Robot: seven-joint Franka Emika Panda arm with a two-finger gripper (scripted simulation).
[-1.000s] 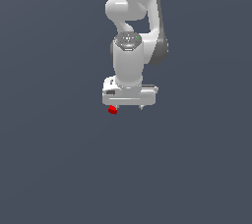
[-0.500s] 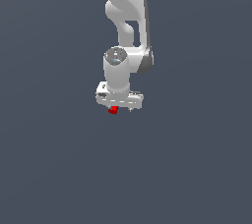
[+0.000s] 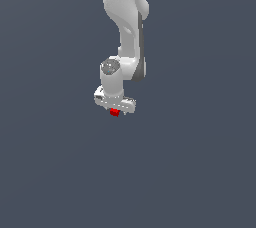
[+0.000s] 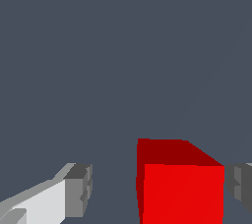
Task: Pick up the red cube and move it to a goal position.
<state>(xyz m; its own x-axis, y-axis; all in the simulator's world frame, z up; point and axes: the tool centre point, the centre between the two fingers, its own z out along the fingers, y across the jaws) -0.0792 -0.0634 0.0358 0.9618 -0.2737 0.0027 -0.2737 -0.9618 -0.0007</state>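
The red cube (image 3: 114, 113) sits on the plain grey surface, directly under the white gripper (image 3: 116, 109), which hangs from the arm. In the wrist view the red cube (image 4: 179, 186) lies between the two grey fingertips. One fingertip (image 4: 78, 189) stands apart from it with a clear gap. The other fingertip (image 4: 239, 182) is right at the cube's side; I cannot tell if it touches. The gripper (image 4: 158, 188) is open around the cube.
The white arm (image 3: 125, 17) rises from the gripper to the top edge of the exterior view. A uniform dark grey floor (image 3: 200, 172) lies all around, and no other object or goal marker shows.
The gripper has moved toward the exterior view's left and down, turning a little, from beside the cube to straddling it. The cube has not moved.
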